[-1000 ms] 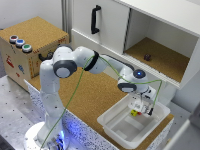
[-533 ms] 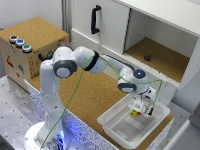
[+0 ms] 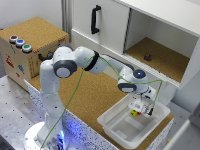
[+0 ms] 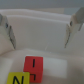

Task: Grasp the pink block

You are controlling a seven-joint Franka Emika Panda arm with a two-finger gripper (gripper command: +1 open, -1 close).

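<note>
The claw (image 4: 41,31) hangs with its 2 fingers (image 4: 8,30) spread wide above the pink block (image 4: 34,69), beside the yellow cube (image 4: 18,79) in the white bin (image 3: 116,126).

White tray (image 3: 117,131), yellow cube (image 4: 18,79), dark maroon object (image 3: 147,57) in open cabinet (image 3: 165,47), cork box (image 3: 37,32) with coloured buttons (image 3: 20,43)

Smooth glossy white plastic tub (image 3: 116,124); matt pink block (image 4: 34,67); rough cork-like counter (image 3: 92,95); glossy white arm (image 3: 85,57)
</note>
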